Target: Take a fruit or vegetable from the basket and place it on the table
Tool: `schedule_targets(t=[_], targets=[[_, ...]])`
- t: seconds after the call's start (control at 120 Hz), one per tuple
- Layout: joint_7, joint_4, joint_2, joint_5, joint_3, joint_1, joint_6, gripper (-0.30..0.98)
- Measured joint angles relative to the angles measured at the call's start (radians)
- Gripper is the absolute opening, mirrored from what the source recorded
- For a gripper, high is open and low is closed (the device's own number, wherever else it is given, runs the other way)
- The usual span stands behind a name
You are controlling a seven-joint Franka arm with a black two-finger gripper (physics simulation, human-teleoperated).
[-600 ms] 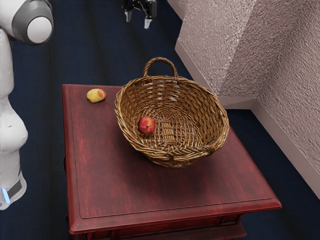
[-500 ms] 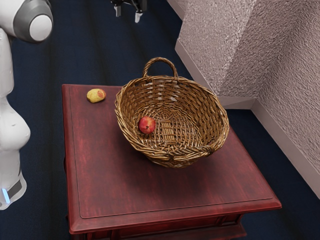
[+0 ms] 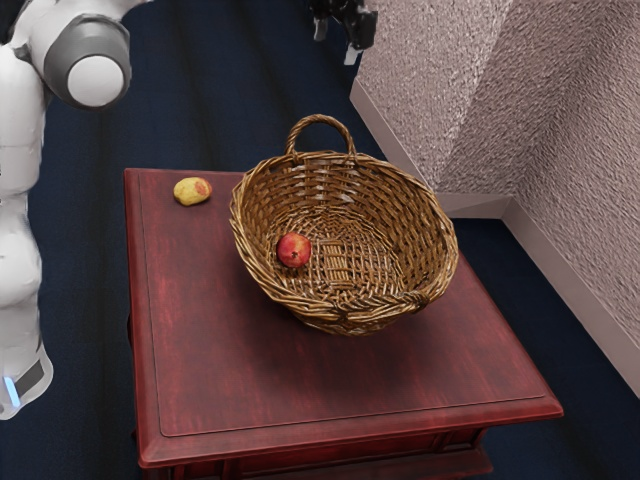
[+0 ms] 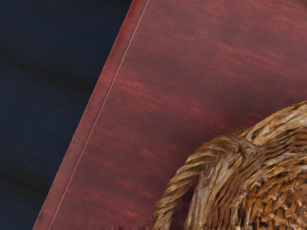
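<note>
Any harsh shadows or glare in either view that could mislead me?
Exterior view: no harsh glare; a soft, faint-edged shadow on the table below the basket, and the gripper's black body shows weakly against the dark floor. Wrist view: dim shading on the table near the basket, pale highlights along its rim.

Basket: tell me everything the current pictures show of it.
The basket looks like brown woven wicker, round, with its wall flaring toward a thick braided rim. A rope-like handle arches above the rim in the exterior view; the near rim carries a bulkier braid. It stands mouth up on the red table. One red fruit lies inside.
</note>
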Motion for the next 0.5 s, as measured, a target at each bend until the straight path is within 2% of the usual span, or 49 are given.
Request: schedule_targets(t=[0.05,0.092,0.183,0.242,0.342,0.5], targets=[[0.0,-0.095,-0.008,-0.006,-0.003,-0.087,0.029,0.67],[-0.001,-0.225,-0.07,-0.009,-0.002,-0.123,0.063,0.67],[-0.001,-0.525,-0.253,-0.013,-0.001,-0.167,0.148,0.67],[-0.002,-0.675,-0.338,-0.015,-0.002,-0.149,0.216,0.67],[-0.003,-0.779,-0.37,-0.016,-0.018,-0.17,0.322,0.67],[-0.006,-0.829,-0.349,-0.018,-0.071,-0.2,0.438,0.67]])
